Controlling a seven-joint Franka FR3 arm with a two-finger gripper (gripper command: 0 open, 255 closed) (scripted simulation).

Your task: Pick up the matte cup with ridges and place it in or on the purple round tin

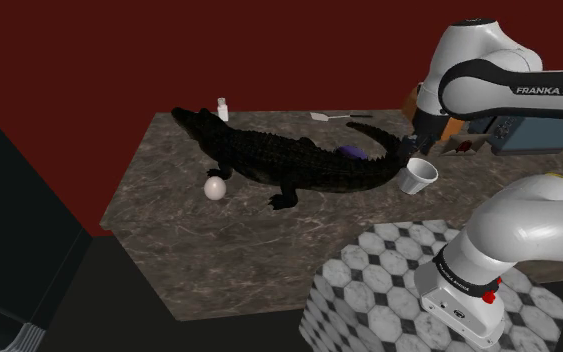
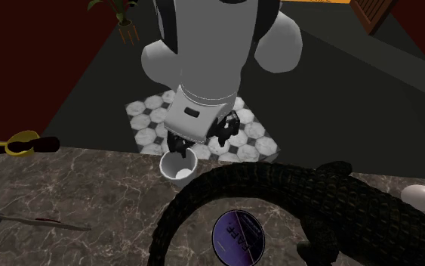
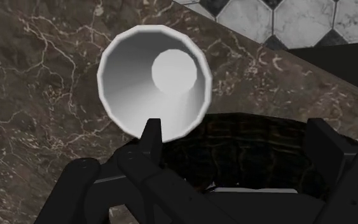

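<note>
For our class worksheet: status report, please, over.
Black gripper open beside plain white cup, not clasping it. Purple round tin inside black crocodile's curled tail.

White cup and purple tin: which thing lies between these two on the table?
The black crocodile's tail curves between the white cup and the purple tin. The second exterior view shows this.

Dark marble counter [image 1: 219, 250]: crocodile [image 1: 289, 160], egg [image 1: 215, 187], purple tin [image 2: 238, 236], bottle [image 1: 223, 109].

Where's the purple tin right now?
Low in the second exterior view's middle, the purple tin lies on the counter inside the curled tail of the crocodile, with the white cup up and left of it.
</note>
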